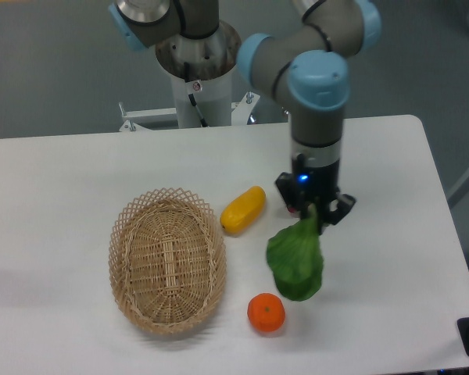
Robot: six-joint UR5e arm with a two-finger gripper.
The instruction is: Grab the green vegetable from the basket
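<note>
Gripper (313, 212) clamps the green vegetable (295, 262) by its stem, leaf hanging below, right of the basket (167, 261).

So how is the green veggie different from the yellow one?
The green vegetable is flat, leafy and dark green; the yellow vegetable is smooth, oblong and plump. The green vegetable hangs from the gripper, pinched by its stem end, while the yellow vegetable lies on the table, touched by nothing. The yellow vegetable sits close beside the basket; the green vegetable is farther away. Both are outside the basket.

One fixed camera looks down across the table (78, 172) from the front.
</note>
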